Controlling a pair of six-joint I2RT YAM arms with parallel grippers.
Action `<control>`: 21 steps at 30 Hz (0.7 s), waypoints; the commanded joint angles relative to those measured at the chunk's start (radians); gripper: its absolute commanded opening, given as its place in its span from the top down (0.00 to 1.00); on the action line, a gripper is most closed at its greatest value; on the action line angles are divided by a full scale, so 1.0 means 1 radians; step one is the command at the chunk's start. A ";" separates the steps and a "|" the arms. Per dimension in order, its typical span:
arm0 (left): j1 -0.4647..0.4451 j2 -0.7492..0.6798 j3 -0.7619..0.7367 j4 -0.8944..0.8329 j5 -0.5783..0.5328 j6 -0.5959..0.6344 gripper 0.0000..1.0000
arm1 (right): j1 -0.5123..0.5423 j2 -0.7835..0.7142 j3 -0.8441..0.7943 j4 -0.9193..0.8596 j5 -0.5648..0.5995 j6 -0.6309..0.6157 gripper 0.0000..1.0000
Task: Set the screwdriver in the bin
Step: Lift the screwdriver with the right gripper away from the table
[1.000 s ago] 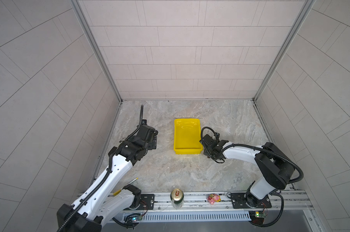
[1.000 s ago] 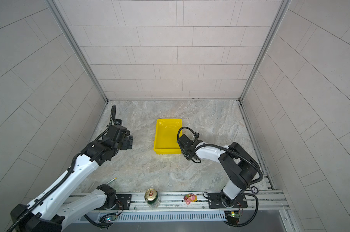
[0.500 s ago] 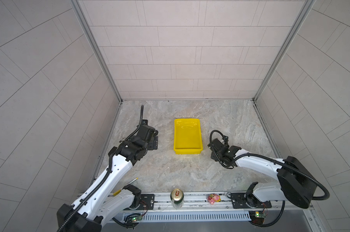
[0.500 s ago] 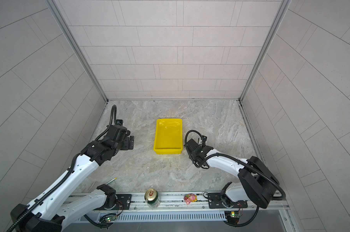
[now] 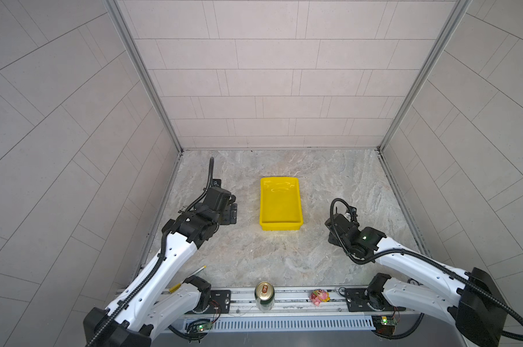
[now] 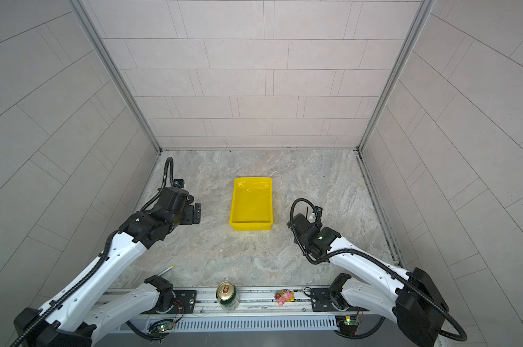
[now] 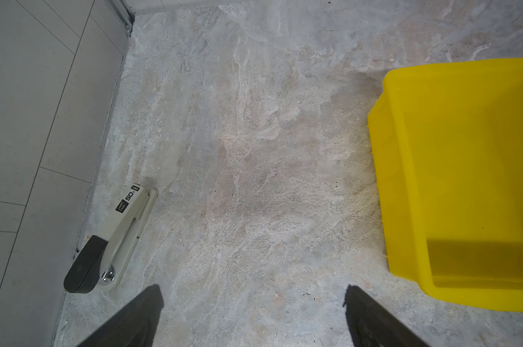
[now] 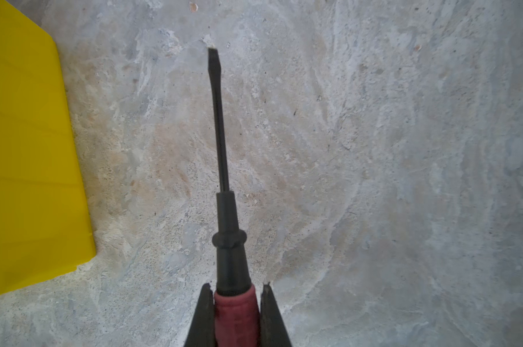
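The screwdriver [image 8: 227, 216] is clamped in the right hand [image 8: 236, 287]. The two fingers [image 8: 204, 312] press on either side of its red handle, and the black shaft sticks straight out ahead of them. Its flat tip is over bare stone table [image 8: 374, 180], not over the bin (whether the tip touches the stone, I cannot tell).

The yellow bin [image 8: 29, 150] lies off to the side of that hand, toward the other arm, near it but apart from the screwdriver. In both top views the bin [image 5: 279, 207] [image 6: 251, 204] sits between the two hands with nothing in it.

The left hand [image 7: 252, 290] is on the bin's far side, fingers wide apart and holding nothing, with bare stone between them. Beyond one finger a grey stapler [image 7: 116, 237] lies along the wall; beyond the other is the bin's corner [image 7: 464, 180].

Behind both hands, at the arms' base rail, stand a drink can [image 5: 264, 296] and a small pink toy [image 5: 319, 296]. A thin silver stick [image 5: 198, 269] lies near the left arm's base.
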 commanded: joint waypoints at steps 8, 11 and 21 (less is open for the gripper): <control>0.005 0.096 0.137 0.031 0.082 0.017 0.00 | -0.003 -0.133 0.025 -0.119 0.033 -0.086 0.99; 0.005 0.139 0.187 0.052 0.101 0.036 0.00 | -0.003 -0.157 0.026 -0.112 0.044 -0.113 0.99; 0.005 0.286 0.312 0.091 0.202 0.063 0.00 | -0.003 -0.124 0.134 -0.137 0.034 -0.198 0.98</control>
